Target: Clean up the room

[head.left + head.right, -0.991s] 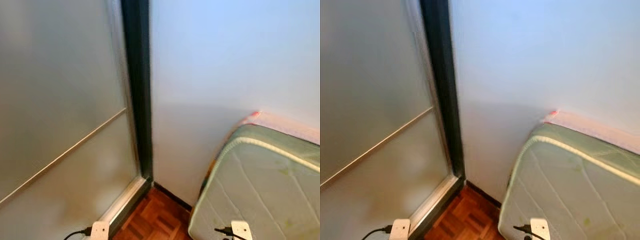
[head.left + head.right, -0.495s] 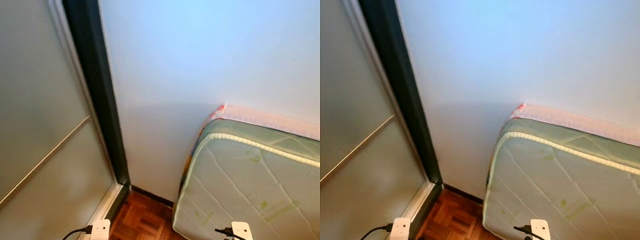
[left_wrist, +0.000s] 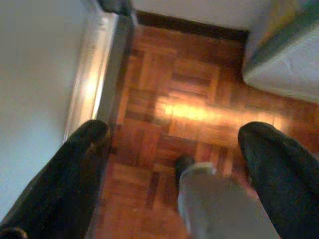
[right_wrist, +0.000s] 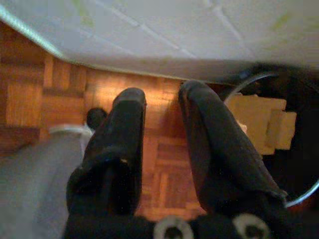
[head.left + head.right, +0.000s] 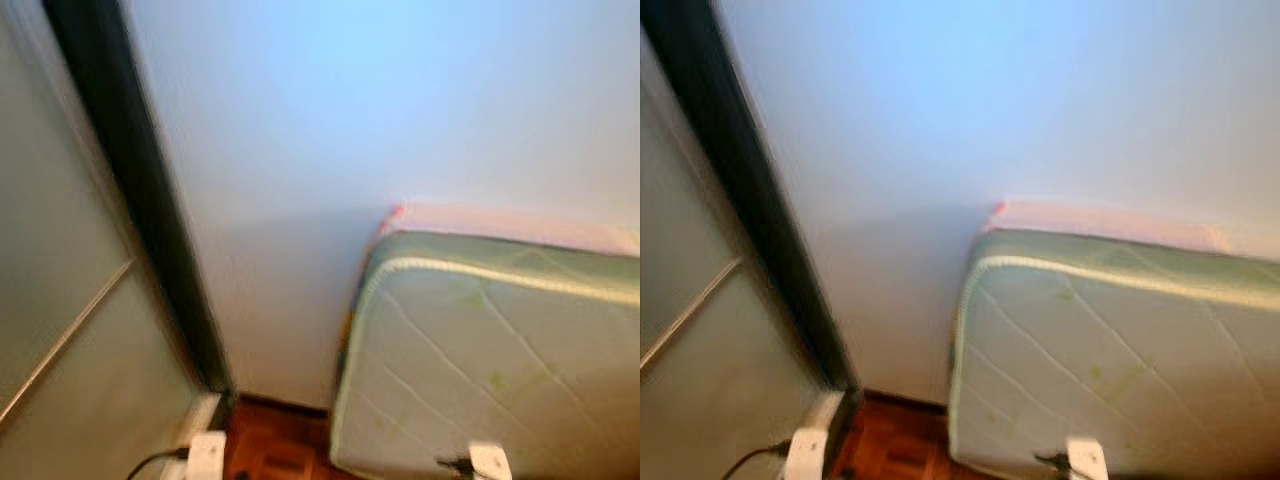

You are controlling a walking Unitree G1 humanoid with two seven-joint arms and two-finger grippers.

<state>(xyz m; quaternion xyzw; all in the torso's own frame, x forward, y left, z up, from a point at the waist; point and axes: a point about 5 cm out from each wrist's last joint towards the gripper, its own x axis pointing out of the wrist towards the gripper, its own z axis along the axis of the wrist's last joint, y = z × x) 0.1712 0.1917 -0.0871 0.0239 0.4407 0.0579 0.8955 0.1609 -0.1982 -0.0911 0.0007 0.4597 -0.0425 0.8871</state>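
Room clean-up looks to be in its moving-about stage: neither gripper carries anything. The left gripper (image 3: 174, 164) hangs over the parquet floor (image 3: 189, 104) with its fingers spread wide; the right gripper (image 4: 162, 149) hangs low beside the mattress (image 5: 500, 350), its fingers a little apart around nothing. Next to it sits a round dark bin (image 4: 294, 129) with pale blocks (image 4: 259, 119) inside, perhaps items already collected. The head views, blurred, face a corner: a bare wall (image 5: 380, 100), a frosted door (image 5: 50, 330) with a dark frame (image 5: 140, 200), and the mattress leaning against the wall. No loose clutter is visible here, so what remains cannot be judged. The mattress and door hem in the floor space.
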